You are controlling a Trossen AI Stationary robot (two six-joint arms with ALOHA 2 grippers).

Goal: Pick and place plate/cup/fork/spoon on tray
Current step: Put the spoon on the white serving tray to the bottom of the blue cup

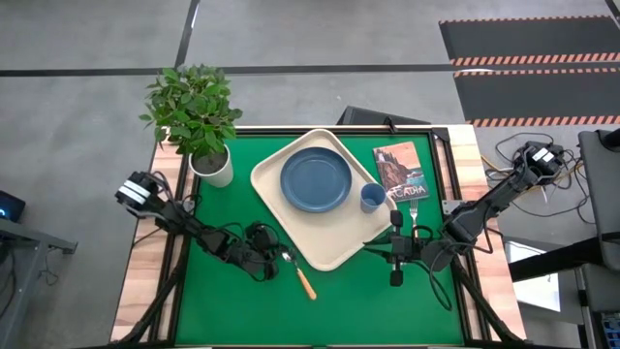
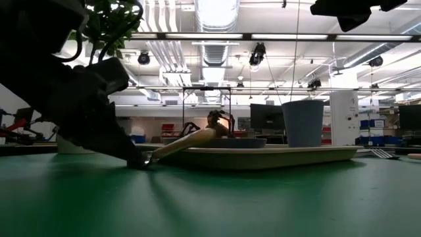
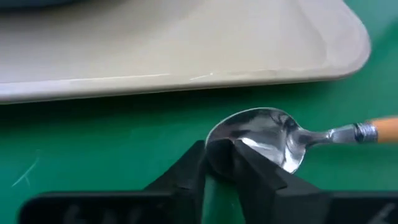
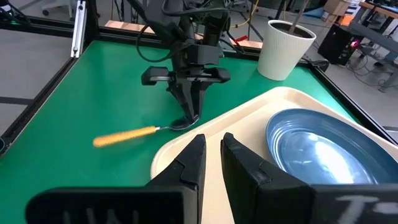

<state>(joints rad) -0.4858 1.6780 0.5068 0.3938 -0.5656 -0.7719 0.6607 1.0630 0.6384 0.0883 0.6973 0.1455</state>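
While the left gripper [image 1: 274, 260] sits low on the green table [image 1: 349, 301] just off the tray's near corner, its two dark fingers [image 3: 249, 169] are pinched in close on the bowl of the spoon [image 1: 297, 274], which is tipped up, its handle raised off the mat. From the wrist view the fingertips straddle the shiny bowl's edge with almost no gap, so it looks like a grip, though the spoon's bowl is still low. Its orange handle points away from the tray [image 1: 281, 208], toward the table's front edge, and the bowl lies just beside the tray's rim without touching it. The blue plate [image 1: 317, 179] rests inside the tray, filling much of its middle, and the cup [image 1: 372, 198] stands upright in the tray beside the plate, near the corner closest to the book [image 1: 400, 171]. That book lies on the mat just beside the tray. The fork [image 1: 414, 215] lies on the mat between the tray's corner and the right arm, tines toward the book. The right gripper [image 1: 396, 233] hangs by the tray's right corner, close to the fork, its fingers nearly together with only a thin slit between them and nothing held. A potted plant [image 1: 199, 116] stands at the table's far left corner.
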